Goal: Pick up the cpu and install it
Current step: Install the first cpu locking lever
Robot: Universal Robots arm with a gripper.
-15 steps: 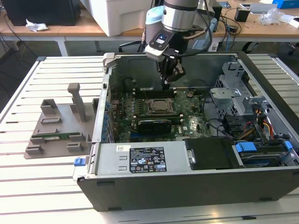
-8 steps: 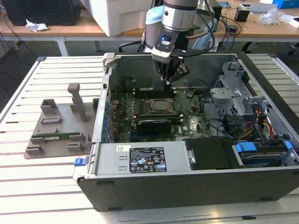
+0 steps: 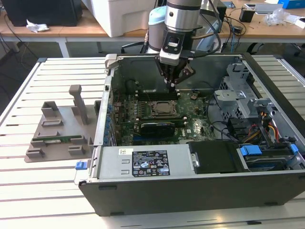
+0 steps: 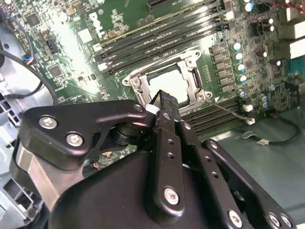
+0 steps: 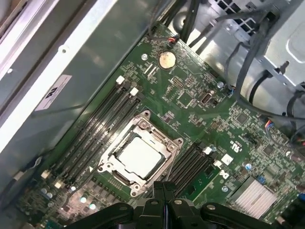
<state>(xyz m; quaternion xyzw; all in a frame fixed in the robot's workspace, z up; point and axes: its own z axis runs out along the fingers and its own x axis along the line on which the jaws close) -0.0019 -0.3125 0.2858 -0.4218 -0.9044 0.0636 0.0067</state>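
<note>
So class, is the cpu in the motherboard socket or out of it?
In. Both wrist views show the cpu lying flat inside the socket frame, silvery top up. The gripper hangs just above, jaws closed together and empty.

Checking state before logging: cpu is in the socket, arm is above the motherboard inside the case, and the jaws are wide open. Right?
Not quite. The cpu does sit in the socket, and the gripper hangs over the motherboard inside the case, but the jaws are shut, not wide open: the first wrist view shows the fingertips pressed together with nothing between them.
</note>
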